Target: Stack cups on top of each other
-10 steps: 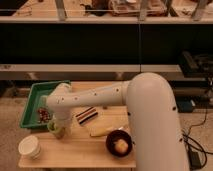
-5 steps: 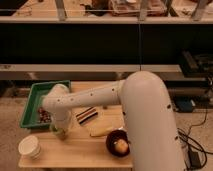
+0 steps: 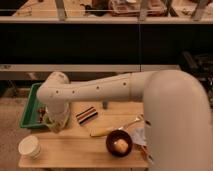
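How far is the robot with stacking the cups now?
Nothing looks stacked yet. The cream-white cup stands alone at the table's front left corner. In hand: the gripper is down at the lime-green cup beside the green tray; it holds the cup. Left: lifting it onto another cup. The greyish cup is not visible.

smooth plastic against pale wood

the arm [image 3: 100,90] wears a smooth cream shell with a soft sheen; its gripper [image 3: 55,120] hangs low at the table's left end, over a glossy lime-green plastic cup [image 3: 50,121]. the table [image 3: 80,150] is light wood, matt — the cream-white ribbed cup [image 3: 30,146] looks like thin plastic or paper. the green tray [image 3: 31,107] reads as plastic; the dark brown bowl [image 3: 119,143] is dull.
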`<state>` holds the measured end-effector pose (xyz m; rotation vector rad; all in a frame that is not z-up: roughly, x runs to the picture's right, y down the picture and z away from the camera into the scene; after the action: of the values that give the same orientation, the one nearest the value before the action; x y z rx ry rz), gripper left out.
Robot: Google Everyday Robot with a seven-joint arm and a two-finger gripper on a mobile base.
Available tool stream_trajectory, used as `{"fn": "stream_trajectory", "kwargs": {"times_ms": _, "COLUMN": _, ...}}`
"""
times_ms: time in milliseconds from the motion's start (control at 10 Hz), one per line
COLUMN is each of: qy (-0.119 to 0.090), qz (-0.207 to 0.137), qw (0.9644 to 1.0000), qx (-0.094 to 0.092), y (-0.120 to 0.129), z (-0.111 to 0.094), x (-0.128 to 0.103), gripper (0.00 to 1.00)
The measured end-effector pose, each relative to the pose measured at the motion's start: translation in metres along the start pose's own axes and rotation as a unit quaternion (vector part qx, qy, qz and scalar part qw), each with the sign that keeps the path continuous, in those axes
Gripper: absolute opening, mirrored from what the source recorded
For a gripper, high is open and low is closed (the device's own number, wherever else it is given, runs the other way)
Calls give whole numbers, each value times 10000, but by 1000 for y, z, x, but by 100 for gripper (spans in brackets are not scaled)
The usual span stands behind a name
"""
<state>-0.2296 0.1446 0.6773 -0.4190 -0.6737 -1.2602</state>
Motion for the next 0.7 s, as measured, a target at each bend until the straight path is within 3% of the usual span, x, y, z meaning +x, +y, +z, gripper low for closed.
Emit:
{"fn": "stream_trajectory", "kwargs": {"times_ms": 200, "qy": -118, "qz": -324, "qw": 9979, "qx": 544, "y": -22, "z": -23, "x": -7, "gripper": 14}}
{"fn": "stream_trajectory", "kwargs": {"times_ms": 500, "qy": -441, "qz": -956, "qw": 9907, "qx": 862, "y": -71, "z": -18, "x": -25, "gripper": 14}}
{"fn": "stream_trajectory", "kwargs": {"times_ms": 700, "qy": -662, "qz": -1510, "qw": 9816, "qx": 958, "y": -102, "z": -1, "x": -43, "gripper": 14}}
